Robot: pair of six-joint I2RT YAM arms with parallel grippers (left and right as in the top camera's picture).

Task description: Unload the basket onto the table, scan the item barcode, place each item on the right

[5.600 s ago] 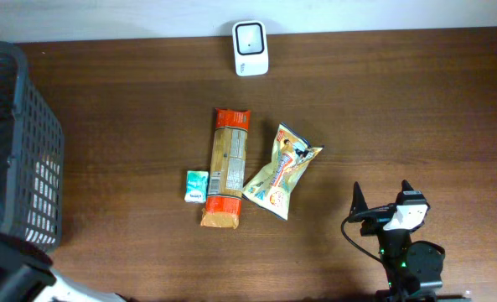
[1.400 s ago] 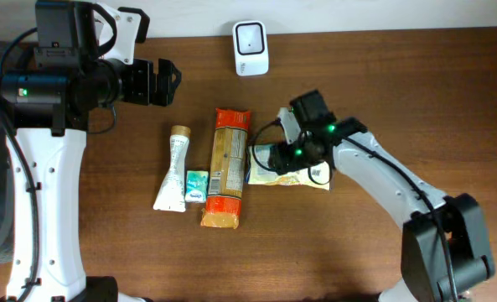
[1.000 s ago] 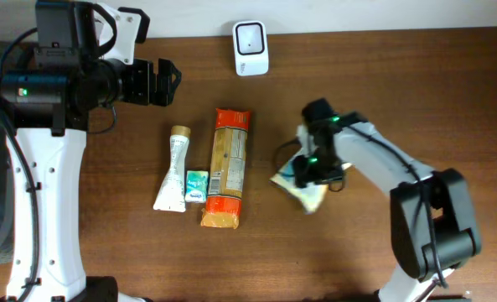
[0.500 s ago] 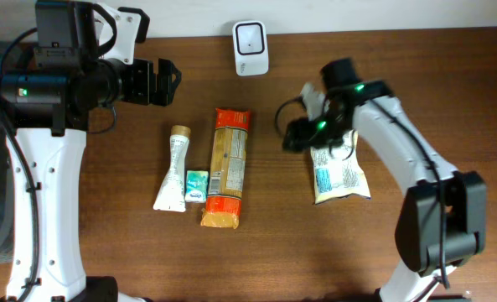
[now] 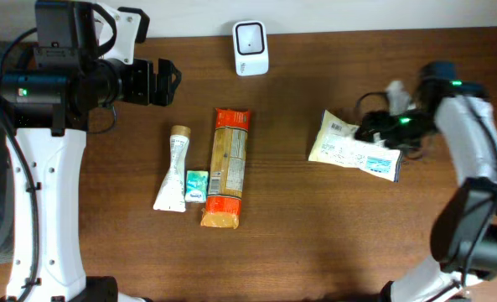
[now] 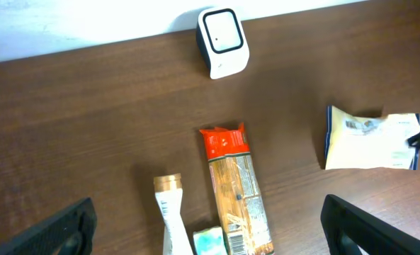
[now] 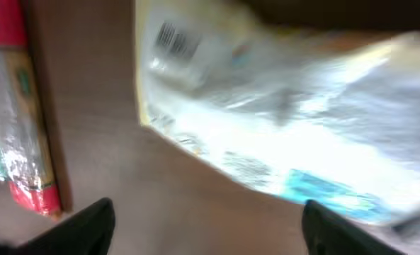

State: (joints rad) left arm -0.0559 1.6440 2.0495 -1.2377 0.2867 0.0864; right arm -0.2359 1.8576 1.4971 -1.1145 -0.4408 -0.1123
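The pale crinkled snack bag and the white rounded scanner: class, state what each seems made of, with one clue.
Pale crinkled snack bag: probably thin glossy plastic film; it creases and glints. White rounded scanner: likely hard smooth moulded plastic; rigid rounded edges.

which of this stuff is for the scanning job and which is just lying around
For the job: snack bag, barcode side up; white scanner.
Lying about: pasta packet, tube, small green box.

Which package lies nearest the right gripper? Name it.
The pale crinkled snack bag, alone beside the right gripper; the orange pasta pack, cream tube and green box cluster apart.
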